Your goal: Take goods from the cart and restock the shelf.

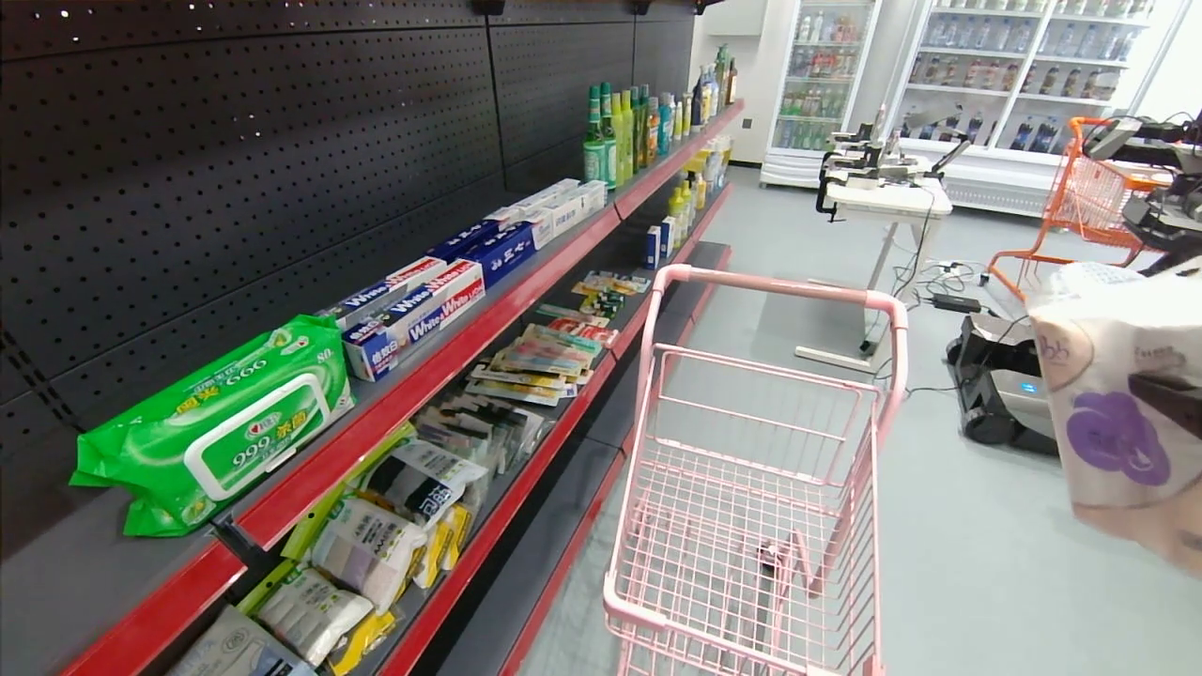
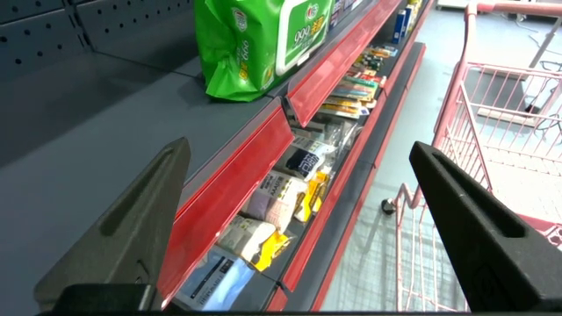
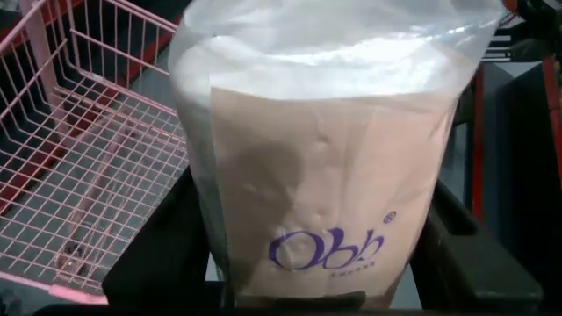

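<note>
Right end effector [image 3: 320, 263]: clamped on beige plastic-wrapped tissue pack with purple print [image 1: 1117, 413], held aloft to the right of pink wire cart [image 1: 779, 286].
Left end effector [image 2: 299, 224]: fingers apart, holding nothing, near red-edged grey shelf [image 1: 451, 347].
Status: pack out of cart, shelving not yet done; apparently the last item.

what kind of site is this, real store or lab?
Likely a small shop, maybe a mock one: stocked shelf, pink cart, drink coolers behind. The equipment desk hints at a test setup.
</note>
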